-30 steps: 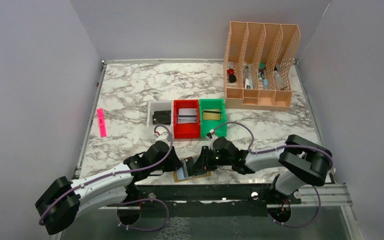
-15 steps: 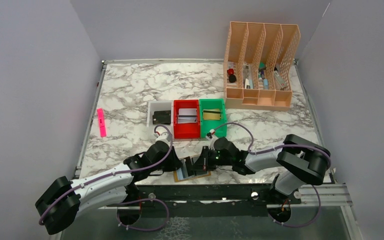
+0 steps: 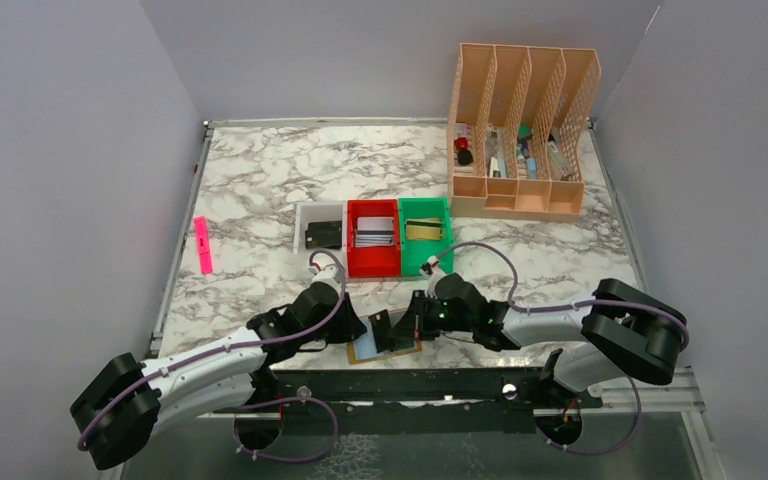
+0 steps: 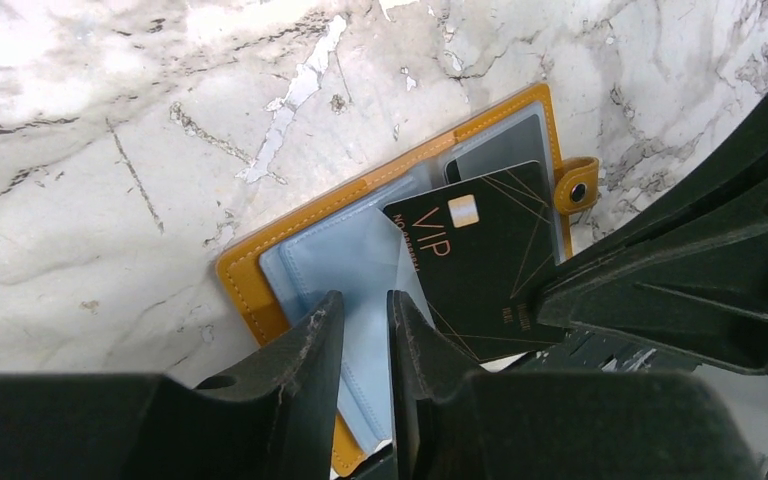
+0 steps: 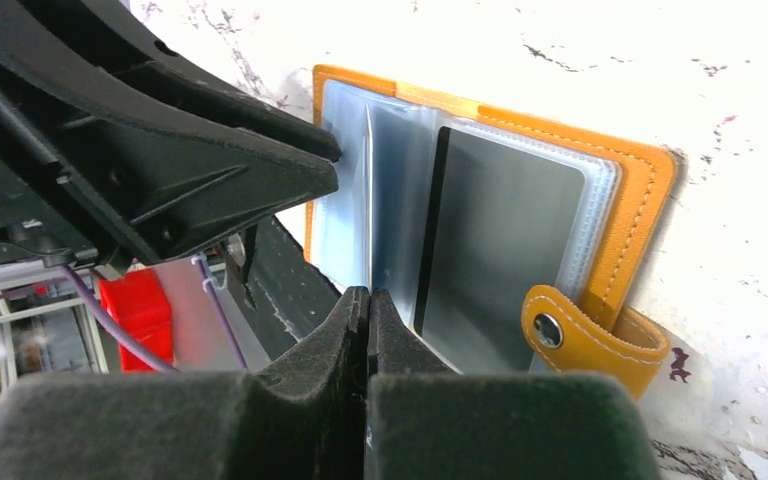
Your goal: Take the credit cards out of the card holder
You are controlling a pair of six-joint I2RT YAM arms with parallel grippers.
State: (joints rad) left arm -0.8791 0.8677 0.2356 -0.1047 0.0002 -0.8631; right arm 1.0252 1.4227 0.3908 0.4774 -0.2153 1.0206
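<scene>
The tan card holder (image 3: 388,350) lies open near the table's front edge, its pale blue panels up; it also shows in the left wrist view (image 4: 250,290) and the right wrist view (image 5: 650,190). My right gripper (image 5: 368,292) is shut on a black VIP card (image 4: 480,260) that sticks up and partly out of the holder. It sits over the holder's middle. My left gripper (image 4: 365,297) is all but shut, with its tips down on the left blue panel and nothing between them. A second dark card (image 5: 505,240) sits in the right sleeve.
White (image 3: 320,232), red (image 3: 373,238) and green (image 3: 425,232) bins with cards stand just behind the arms. A peach file organizer (image 3: 523,130) is at the back right. A pink object (image 3: 203,245) lies at the left. The holder is close to the table's front edge.
My right arm's elbow has swung right and lower. The black card has come further out of the holder. The left arm has stayed put.
</scene>
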